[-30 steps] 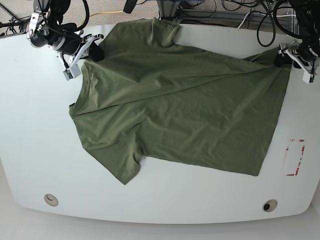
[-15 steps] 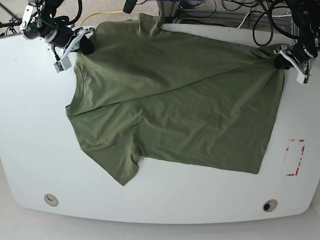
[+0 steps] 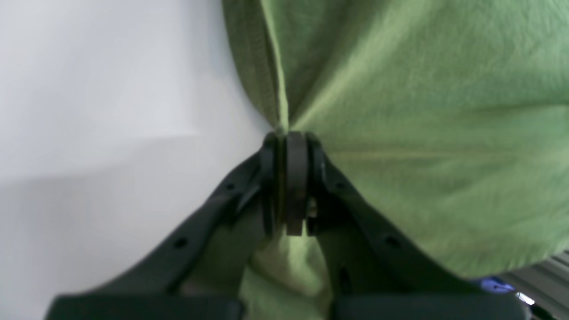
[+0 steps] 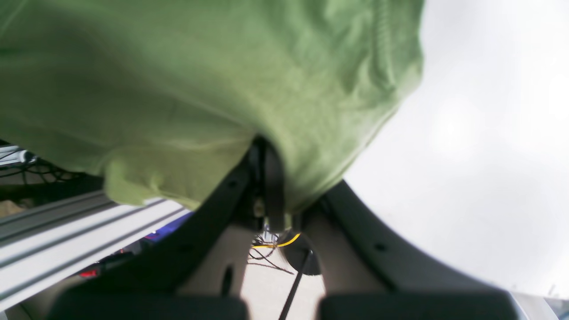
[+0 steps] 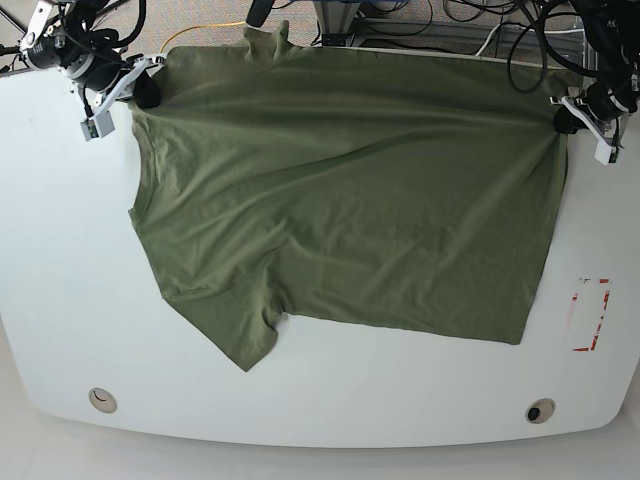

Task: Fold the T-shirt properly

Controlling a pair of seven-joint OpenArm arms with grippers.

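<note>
The olive-green T-shirt [image 5: 350, 200] lies spread on the white table [image 5: 60, 250], its far edge stretched taut between both arms. A sleeve points toward the front left and the hem runs down the right side. My right gripper [image 5: 143, 92] at the far left is shut on the shoulder edge; the right wrist view shows its jaws [image 4: 266, 151] pinched on the T-shirt [image 4: 200, 89]. My left gripper [image 5: 566, 120] at the far right is shut on the hem corner; in the left wrist view its jaws [image 3: 289, 138] clamp a bunched edge of the T-shirt [image 3: 422, 133].
A red-marked label [image 5: 590, 313] is stuck near the table's right edge. Two round holes [image 5: 101, 400] [image 5: 540, 410] sit near the front edge. Cables [image 5: 450, 25] and frame parts crowd the back, and a metal rail [image 4: 66, 231] shows behind the table.
My left gripper has shut on the hem corner. My right gripper has pulled the shoulder further left and back. The shirt's far edge has gone from slack to taut.
</note>
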